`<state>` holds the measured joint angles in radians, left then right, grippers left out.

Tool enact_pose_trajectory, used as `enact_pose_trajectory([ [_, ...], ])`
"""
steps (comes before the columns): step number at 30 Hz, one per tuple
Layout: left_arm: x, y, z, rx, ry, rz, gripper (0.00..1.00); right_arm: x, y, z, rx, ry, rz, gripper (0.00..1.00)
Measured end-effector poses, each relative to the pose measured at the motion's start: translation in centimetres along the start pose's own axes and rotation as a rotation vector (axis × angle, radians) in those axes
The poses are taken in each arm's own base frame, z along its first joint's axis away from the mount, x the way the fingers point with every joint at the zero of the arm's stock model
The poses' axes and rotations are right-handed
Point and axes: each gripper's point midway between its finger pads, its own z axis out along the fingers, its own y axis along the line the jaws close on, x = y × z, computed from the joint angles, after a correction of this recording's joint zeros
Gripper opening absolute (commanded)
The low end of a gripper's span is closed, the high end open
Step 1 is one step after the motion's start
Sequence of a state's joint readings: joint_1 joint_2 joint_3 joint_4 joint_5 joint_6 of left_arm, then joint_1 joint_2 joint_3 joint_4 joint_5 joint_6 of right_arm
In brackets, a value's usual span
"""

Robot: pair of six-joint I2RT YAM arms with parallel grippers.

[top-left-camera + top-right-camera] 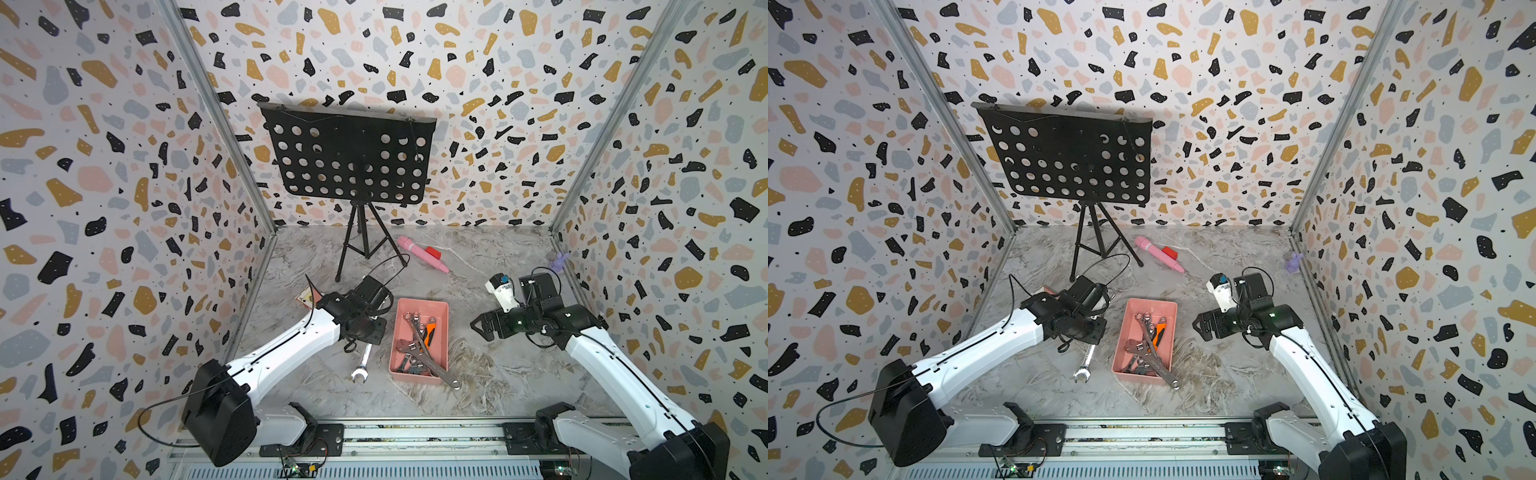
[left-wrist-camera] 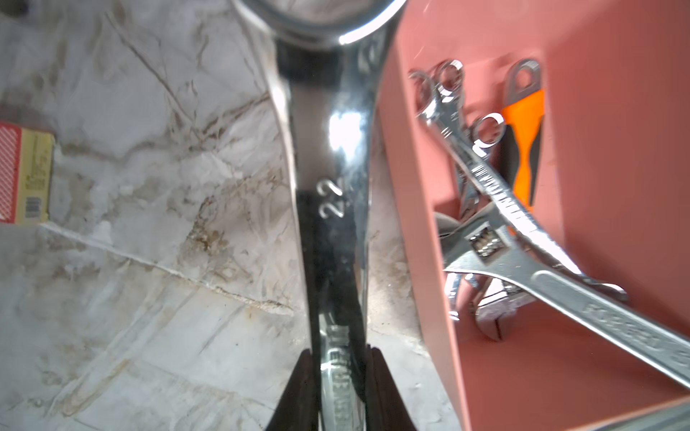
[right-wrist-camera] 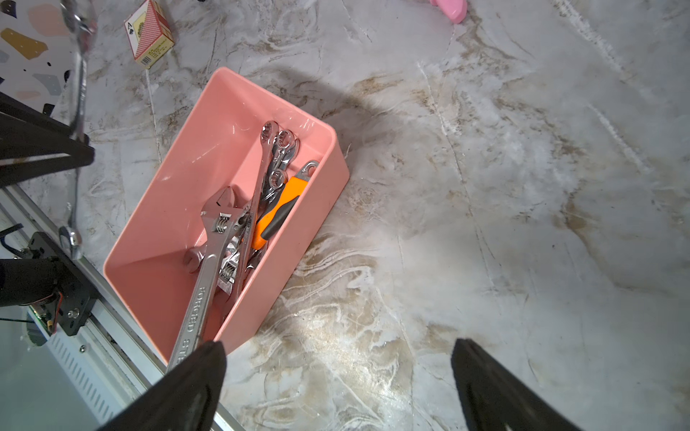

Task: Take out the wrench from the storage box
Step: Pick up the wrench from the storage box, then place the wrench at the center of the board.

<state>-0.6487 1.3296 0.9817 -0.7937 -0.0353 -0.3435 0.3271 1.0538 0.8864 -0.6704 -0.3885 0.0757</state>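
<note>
In both top views: wrench (image 1: 361, 366) outside storage box (image 1: 423, 306), just left of it, far end under left tool (image 1: 365, 338). Left wrist: left tool (image 2: 338, 373) clenched on wrench shaft, storage box alongside. Right wrist: right tool (image 3: 339, 345) released, over tabletop (image 3: 485, 186) right of storage box.

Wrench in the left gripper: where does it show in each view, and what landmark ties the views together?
Top view: wrench low centre, tilted, just left of the box.
Top view: same place, left of the box.
Left wrist: fills the middle, marked 22, with the box wall beside it.
Right wrist: thin and blurred at the frame's edge, beyond the box.
Shared landmark: the pink box.
</note>
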Motion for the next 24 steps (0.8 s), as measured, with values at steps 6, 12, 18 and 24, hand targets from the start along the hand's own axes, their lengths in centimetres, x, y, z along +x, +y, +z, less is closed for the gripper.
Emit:
enact_pose_trajectory([
  [6, 0.9, 0.7, 3.9, -0.012, 0.057, -0.056, 0.0, 0.0, 0.0, 0.0, 0.0, 0.0, 0.008, 1.0],
  [12, -0.1, 1.0, 6.8, -0.012, 0.065, -0.102, 0.0, 0.0, 0.0, 0.0, 0.001, 0.0, 0.011, 1.0],
  [18, 0.2, 1.7, 9.2, -0.032, 0.105, -0.138, 0.0, 0.0, 0.0, 0.0, 0.001, 0.0, 0.011, 1.0],
  [24, 0.1, 2.0, 9.9, -0.046, 0.111, -0.145, 0.03, 0.0, -0.1, 0.1, 0.001, 0.002, 0.012, 1.0],
])
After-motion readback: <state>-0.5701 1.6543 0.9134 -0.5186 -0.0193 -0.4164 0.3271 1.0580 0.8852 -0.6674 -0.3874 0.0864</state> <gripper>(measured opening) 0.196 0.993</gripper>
